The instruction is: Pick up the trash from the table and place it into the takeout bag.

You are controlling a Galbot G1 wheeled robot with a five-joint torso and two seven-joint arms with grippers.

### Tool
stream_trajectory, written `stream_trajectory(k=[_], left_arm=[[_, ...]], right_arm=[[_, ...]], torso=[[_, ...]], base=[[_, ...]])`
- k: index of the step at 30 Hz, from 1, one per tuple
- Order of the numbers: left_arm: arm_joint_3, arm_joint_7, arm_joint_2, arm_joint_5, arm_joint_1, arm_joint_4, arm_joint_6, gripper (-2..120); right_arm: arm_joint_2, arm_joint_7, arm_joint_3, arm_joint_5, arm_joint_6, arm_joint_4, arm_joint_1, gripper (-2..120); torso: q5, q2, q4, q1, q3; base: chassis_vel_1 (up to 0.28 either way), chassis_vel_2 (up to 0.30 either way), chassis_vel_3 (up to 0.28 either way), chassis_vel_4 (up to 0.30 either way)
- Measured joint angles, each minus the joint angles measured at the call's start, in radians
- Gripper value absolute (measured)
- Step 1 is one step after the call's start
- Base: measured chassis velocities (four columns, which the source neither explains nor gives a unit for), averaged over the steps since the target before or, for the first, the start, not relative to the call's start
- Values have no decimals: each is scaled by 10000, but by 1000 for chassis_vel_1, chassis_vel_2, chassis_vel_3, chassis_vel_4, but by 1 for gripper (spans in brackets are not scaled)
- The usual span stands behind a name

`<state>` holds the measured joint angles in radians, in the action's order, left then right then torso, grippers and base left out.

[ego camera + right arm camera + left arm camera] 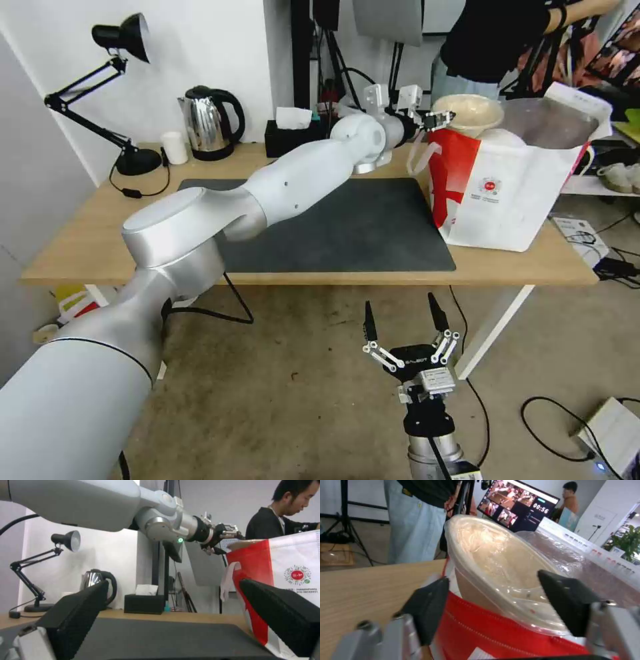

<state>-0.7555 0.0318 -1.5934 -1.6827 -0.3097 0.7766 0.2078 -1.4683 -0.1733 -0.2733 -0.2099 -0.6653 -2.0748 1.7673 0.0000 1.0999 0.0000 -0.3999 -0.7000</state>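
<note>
As I watched the head view, the left gripper [445, 119] hovered by the beige pulp bowl [470, 112] atop the takeout bag [513, 193] on the desk [87, 247]. Left wrist: jaws released, straddling the bowl's rim. Right wrist: right gripper [173, 615] jaws apart, holding nothing, in front of the desk, above table height.

The takeout bag [507, 193] at the desk's [87, 247] right edge hides the lower half of the beige pulp bowl [470, 113] and whatever lies inside, and the left arm [300, 177] covers part of the dark mat [360, 227].
</note>
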Motion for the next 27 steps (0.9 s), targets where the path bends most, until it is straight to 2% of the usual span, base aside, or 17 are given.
stream_trajectory(k=[1,4,5,7,27], left_arm=[[0,0,0,0,0,0,0,72],[-4,0,0,-7,-31,42,22,85],[-4,0,0,-7,-31,42,22,85],[0,-28,5,-20,-58,97,57,99],[84,-425,157,-190,-325,585,488,100]], right_arm=[[0,0,0,0,0,0,0,100],[0,0,0,0,0,0,0,100],[0,0,0,0,0,0,0,100],[0,0,0,-1,0,0,0,100],[0,0,0,0,0,0,0,100]], torso=[[0,0,0,0,0],[0,0,0,0,0],[0,0,0,0,0],[0,0,0,-1,0],[0,0,0,-1,0]], base=[[0,0,0,0],[0,0,0,0],[0,0,0,0],[0,0,0,0],[0,0,0,0]])
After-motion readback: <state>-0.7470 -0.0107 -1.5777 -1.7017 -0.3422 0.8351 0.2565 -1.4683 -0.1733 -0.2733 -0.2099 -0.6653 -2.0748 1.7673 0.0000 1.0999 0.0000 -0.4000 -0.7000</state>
